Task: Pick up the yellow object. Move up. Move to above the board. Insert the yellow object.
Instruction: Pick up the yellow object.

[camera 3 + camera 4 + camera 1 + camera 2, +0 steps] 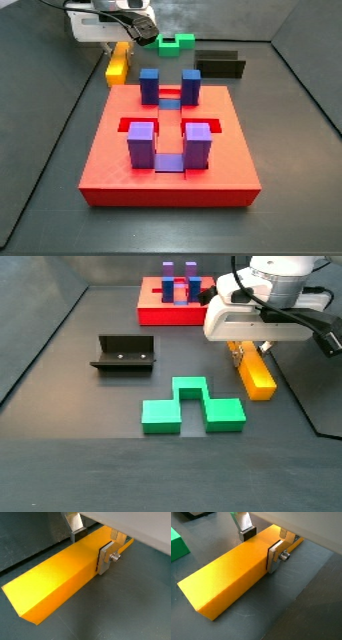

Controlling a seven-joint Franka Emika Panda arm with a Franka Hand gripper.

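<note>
Down at the floor, the gripper [262, 546] straddles the yellow object [234, 577], one silver finger [276, 558] flat against its side face and the other finger [243, 527] near the opposite edge; whether the pads are truly clamped on it I cannot tell. That long yellow bar lies flat on the dark floor, close to a corner of the red board [170, 160] with its blue and purple posts [142, 146], and just beside the green notched block [195, 403] in a side view. A black fixture [124, 352] stands farther off. It looks rigid and light, with smooth faces that could slip, so a firm squeeze across the narrow width seems right. The fingers sit near the middle, so the bar should stay about level once lifted.
</note>
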